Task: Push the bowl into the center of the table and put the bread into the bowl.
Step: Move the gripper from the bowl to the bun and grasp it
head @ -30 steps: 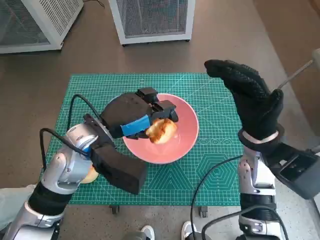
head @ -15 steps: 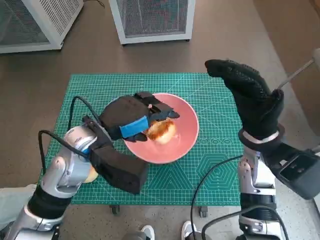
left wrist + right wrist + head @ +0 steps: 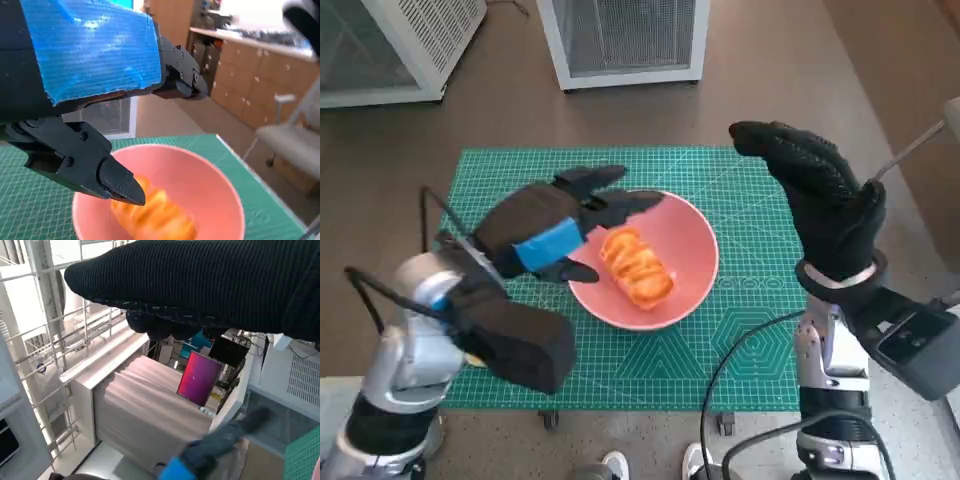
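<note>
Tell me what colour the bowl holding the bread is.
Pink bowl; clearest in the head view.

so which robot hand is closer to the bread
Left. The left robot hand hovers open at the bowl's rim, just beside the bread. The right robot hand is raised off to the right of the bowl.

Pink bowl (image 3: 650,262), round, smooth, sits upright on green mat, near middle of table. Rim whole, inside shiny. Bread (image 3: 636,267) lies inside bowl, down on bottom, a bit toward bowl's left side. Bread golden orange, long and lumpy, with ridges across top. It lies slanted, one end toward far left, other toward near right. In left wrist view, bread (image 3: 156,216) looks blurry, resting low in bowl (image 3: 210,190).
</note>
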Motion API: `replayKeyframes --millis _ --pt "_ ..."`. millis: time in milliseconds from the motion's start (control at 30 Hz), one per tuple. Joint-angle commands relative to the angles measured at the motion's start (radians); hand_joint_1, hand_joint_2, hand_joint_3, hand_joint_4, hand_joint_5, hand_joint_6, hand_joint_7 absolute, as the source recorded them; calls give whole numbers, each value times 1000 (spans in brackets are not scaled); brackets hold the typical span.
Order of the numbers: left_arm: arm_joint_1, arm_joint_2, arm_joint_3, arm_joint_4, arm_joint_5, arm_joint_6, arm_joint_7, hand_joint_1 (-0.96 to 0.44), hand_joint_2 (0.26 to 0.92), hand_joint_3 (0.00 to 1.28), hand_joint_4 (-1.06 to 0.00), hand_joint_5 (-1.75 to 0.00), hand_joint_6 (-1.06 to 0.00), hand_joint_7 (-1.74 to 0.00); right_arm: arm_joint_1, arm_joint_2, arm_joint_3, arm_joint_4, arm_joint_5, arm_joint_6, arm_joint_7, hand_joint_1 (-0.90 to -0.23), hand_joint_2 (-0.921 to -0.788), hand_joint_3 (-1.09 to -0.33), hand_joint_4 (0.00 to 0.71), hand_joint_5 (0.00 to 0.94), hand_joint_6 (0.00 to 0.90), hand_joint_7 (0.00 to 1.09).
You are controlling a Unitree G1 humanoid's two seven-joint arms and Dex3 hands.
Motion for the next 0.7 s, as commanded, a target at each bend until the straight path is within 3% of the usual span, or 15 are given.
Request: replayKeyframes --millis 33,467,700 --pt "59 49 87 -87 -45 57 -34 -193 744 0 -142 -1 -290 -3 20 3 4 11 -8 5 -4 -637 -921 -655 221 3 283 22" --pt "299 186 400 -290 -153 183 -134 -156 731 0 -103 0 -281 -1 32 7 8 -2 -1 18 -2 -633 -921 -654 226 4 285 25" --pt "438 253 506 -365 -184 257 -213 -106 710 4 -87 -6 -290 -6 35 5 7 -5 11 28 4 -629 -921 -653 226 4 285 26"
